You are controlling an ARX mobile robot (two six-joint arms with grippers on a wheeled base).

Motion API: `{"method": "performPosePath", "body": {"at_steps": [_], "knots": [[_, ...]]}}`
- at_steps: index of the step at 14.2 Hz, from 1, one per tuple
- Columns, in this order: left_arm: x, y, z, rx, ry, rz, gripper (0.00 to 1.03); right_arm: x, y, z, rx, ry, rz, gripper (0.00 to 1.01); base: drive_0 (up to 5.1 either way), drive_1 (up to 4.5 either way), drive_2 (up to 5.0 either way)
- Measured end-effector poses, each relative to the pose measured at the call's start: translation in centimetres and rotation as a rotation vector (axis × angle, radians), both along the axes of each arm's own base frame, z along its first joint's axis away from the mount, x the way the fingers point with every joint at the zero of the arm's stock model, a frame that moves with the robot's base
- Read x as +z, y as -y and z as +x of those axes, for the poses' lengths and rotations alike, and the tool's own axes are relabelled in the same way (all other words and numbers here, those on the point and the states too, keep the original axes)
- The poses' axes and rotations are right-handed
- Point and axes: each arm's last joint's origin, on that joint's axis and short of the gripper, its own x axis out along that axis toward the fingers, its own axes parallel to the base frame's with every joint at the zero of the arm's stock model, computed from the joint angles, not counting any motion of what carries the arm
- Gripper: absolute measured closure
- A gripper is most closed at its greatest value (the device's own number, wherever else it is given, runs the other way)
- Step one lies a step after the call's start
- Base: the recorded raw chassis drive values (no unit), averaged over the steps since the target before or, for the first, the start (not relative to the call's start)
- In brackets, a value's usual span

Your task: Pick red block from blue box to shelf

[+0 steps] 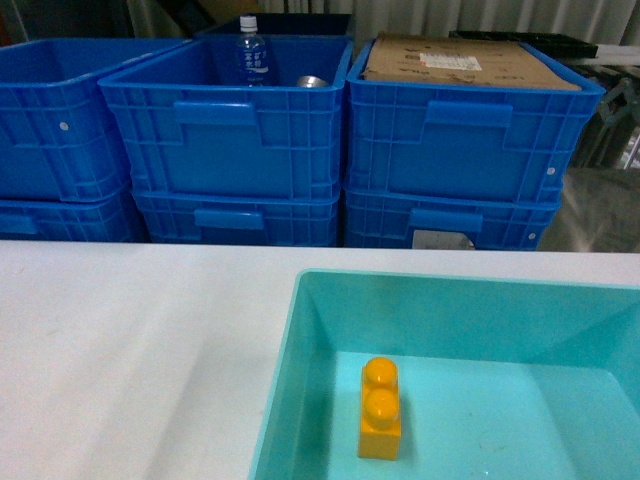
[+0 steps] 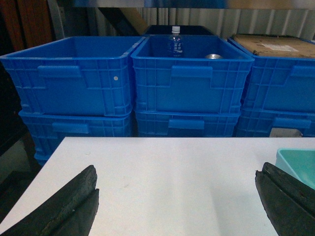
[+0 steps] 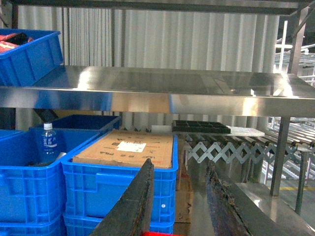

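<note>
A thin strip of the red block (image 3: 158, 234) shows at the bottom edge of the right wrist view, between the bases of the fingers of my right gripper (image 3: 179, 163), which is shut on it. That gripper is held up in front of the steel shelf (image 3: 147, 93), below its shiny middle tier. The turquoise blue box (image 1: 300, 330) sits on the white table at the lower right of the head view. My left gripper (image 2: 177, 172) hangs wide open over the bare table, with the box's corner (image 2: 295, 160) by its right finger. Neither gripper shows in the head view.
A yellow-orange two-stud brick (image 1: 380, 410) lies in the blue box. Stacked dark blue crates (image 1: 230, 140) stand behind the white table (image 1: 130, 350); one holds a bottle (image 1: 250, 50), another a cardboard sheet (image 1: 460, 62). A small blue bin (image 3: 27, 59) sits on the shelf's tier at left.
</note>
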Motion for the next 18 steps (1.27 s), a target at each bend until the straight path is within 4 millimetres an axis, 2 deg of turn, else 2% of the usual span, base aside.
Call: {"method": "performPosePath", "body": {"at_steps": [5, 18], "knots": [[0.00, -0.01, 0.00, 0.001, 0.000, 0.000, 0.05, 0.00, -0.08, 0.00, 0.006, 0.000, 0.000, 0.74, 0.0, 0.00, 0.0], [0.00, -0.01, 0.00, 0.001, 0.000, 0.000, 0.05, 0.00, -0.08, 0.00, 0.005, 0.000, 0.000, 0.74, -1.5, -1.53, -1.5]]}}
